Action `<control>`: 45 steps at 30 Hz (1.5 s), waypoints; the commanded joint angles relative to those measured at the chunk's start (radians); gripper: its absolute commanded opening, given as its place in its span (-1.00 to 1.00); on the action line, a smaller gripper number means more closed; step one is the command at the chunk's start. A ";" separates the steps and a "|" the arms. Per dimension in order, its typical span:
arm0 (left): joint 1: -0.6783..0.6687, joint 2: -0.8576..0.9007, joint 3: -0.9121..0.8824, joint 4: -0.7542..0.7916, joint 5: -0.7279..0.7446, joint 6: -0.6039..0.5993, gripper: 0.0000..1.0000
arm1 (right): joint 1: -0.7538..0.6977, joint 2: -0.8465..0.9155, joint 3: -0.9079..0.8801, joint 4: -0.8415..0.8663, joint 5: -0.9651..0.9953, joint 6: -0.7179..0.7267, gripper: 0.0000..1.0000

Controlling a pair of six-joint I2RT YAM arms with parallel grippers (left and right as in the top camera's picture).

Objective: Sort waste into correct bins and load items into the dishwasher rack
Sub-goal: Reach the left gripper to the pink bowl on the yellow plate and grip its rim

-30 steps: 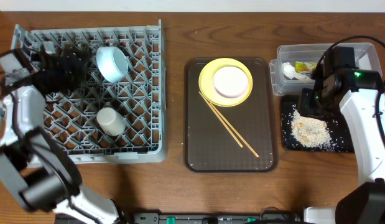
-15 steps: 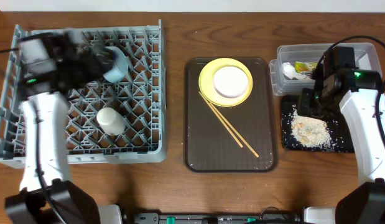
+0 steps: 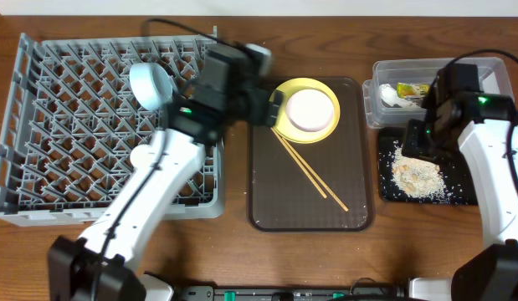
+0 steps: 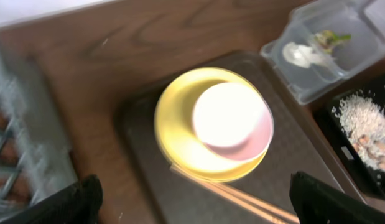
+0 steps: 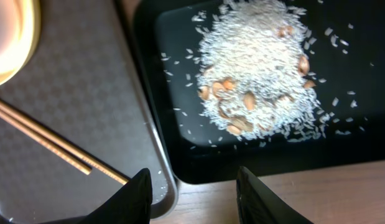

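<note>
The yellow plate (image 3: 279,113) lies on the brown serving tray (image 3: 309,209) with the white bowl (image 3: 311,109) on it and the chopsticks (image 3: 309,171) beside it. My left gripper (image 3: 271,107) is open and empty, just left of the plate. The left wrist view shows plate (image 4: 176,137), bowl (image 4: 232,115) and chopsticks (image 4: 242,199) ahead of the open jaws (image 4: 201,205). The grey rack (image 3: 41,109) holds the light blue bowl (image 3: 150,84); the pale cup (image 3: 143,157) is partly behind my arm. My right gripper (image 3: 417,142) (image 5: 198,202) is open over the black tray (image 3: 459,192), by the food scraps (image 3: 416,174) (image 5: 260,93).
The clear tub (image 3: 484,67) at the back right holds the yellow-green wrapper (image 3: 412,89) and the white scrap (image 3: 391,96); both show in the left wrist view (image 4: 332,38) (image 4: 301,55). The black tray's edge lies close to the brown tray (image 5: 86,93).
My left arm has swung from the rack's far-left corner across the rack to the brown tray, beside the yellow plate. The right arm has not moved.
</note>
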 commanded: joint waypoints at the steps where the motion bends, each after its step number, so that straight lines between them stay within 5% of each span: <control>1: -0.075 0.074 0.005 0.048 -0.143 0.054 0.94 | -0.050 -0.019 0.007 -0.018 0.027 0.053 -0.15; 11: -0.188 0.290 0.005 0.320 -0.157 0.058 0.93 | -0.191 -0.019 0.007 -0.071 0.026 0.030 -0.10; 23: -0.240 0.435 0.005 0.355 -0.157 0.058 0.84 | -0.200 -0.019 0.007 -0.066 0.026 0.019 -0.10; 27: -0.241 0.461 0.005 0.355 -0.157 0.058 0.73 | -0.200 -0.019 0.007 -0.067 0.025 0.019 -0.10; 38: -0.241 0.470 0.005 0.323 -0.158 0.057 -0.13 | -0.199 -0.019 0.007 -0.069 0.018 0.019 -0.10; 45: -0.241 0.489 0.005 0.272 -0.158 0.058 -0.16 | -0.200 -0.019 0.007 -0.070 0.019 0.019 -0.10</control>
